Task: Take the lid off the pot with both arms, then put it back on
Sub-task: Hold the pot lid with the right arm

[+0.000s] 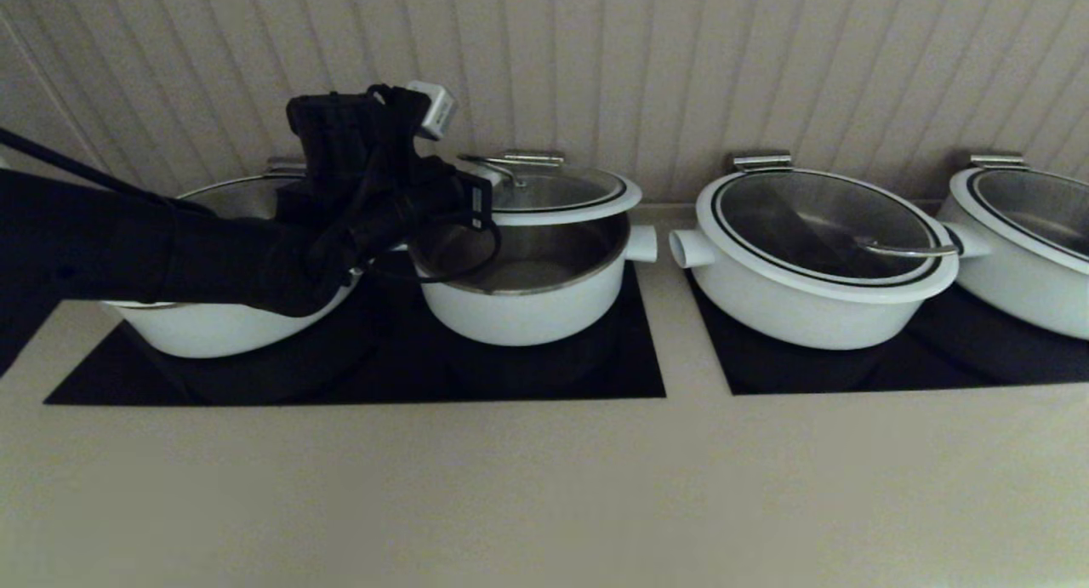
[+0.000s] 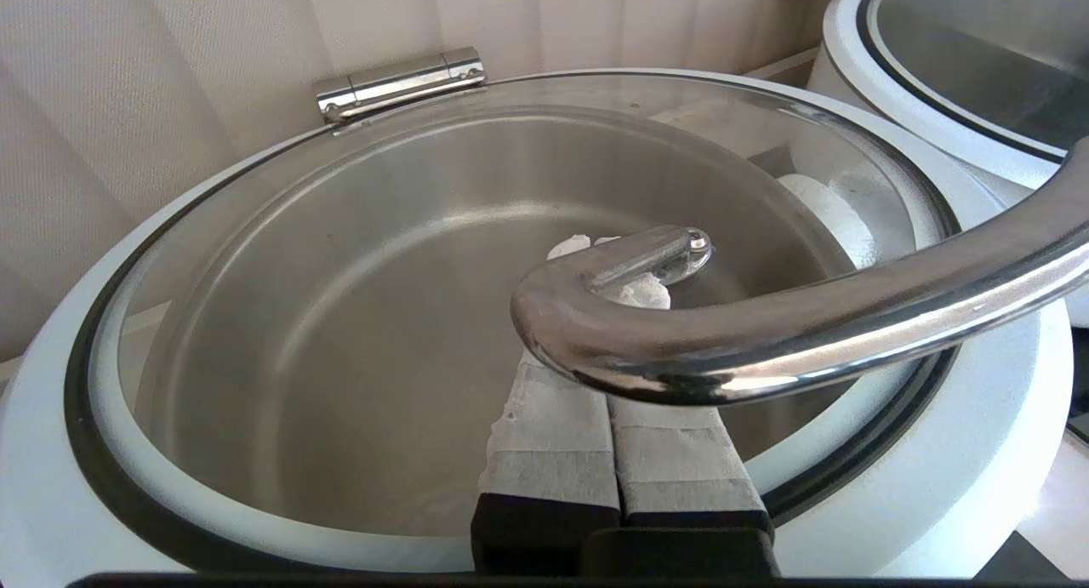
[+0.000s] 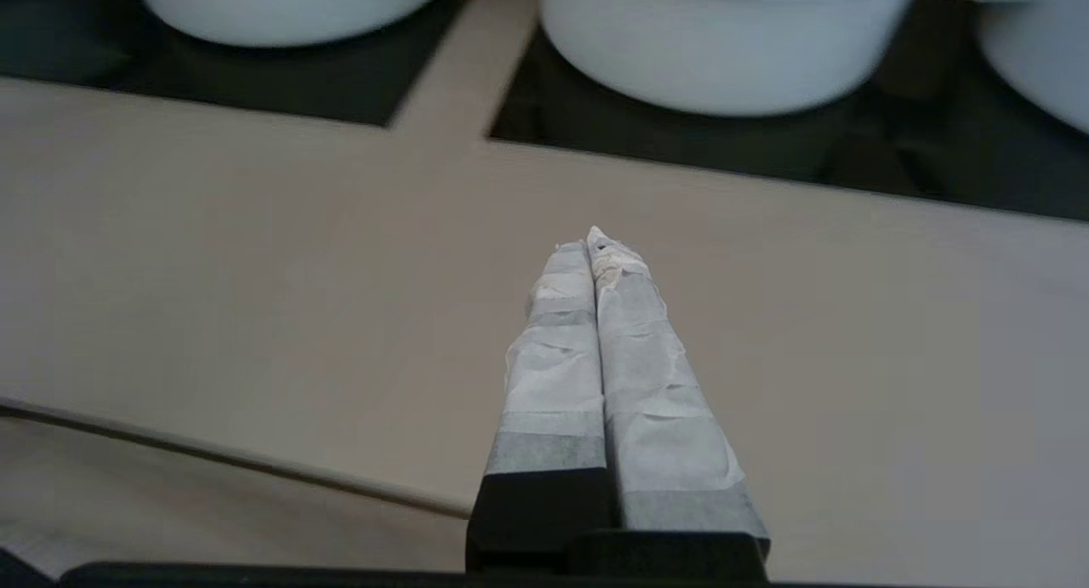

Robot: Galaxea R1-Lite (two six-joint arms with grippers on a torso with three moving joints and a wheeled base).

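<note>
So, starting at the far left, a wide white pot [image 1: 213, 324] sits under the left arm [image 1: 170, 256], which reaches across it. The left pincer [image 2: 611, 273] has its 2 taped fingers [image 2: 553, 435] pressed together and slid under the curved steel handle [image 2: 766, 333]. It isn't pinching the bar; the bar just rests across the top of the fingers.

The lid [image 1: 561, 198] sits right on that pincer, tipped up at the front. Its back edge is at the steel hinge [image 2: 400, 82], beyond the fingertips. The pot [image 1: 527, 311] is directly below the pincer, open at the front with its steel inside showing. Its white side stub [image 1: 640, 243] sticks out on the side away from the arm. It stands on a black cooktop panel [image 1: 595, 375].

Further right of the pincer, well apart from it, are 2 more covered pots: a shallow wide one [image 1: 800, 307] and another [image 1: 1021, 273] at the edge.

The right pincer [image 3: 595, 243] is off on its own, fingers squeezed together with nothing between them. It hangs over the beige counter [image 3: 255, 273], with the white pots ahead of its tips.
</note>
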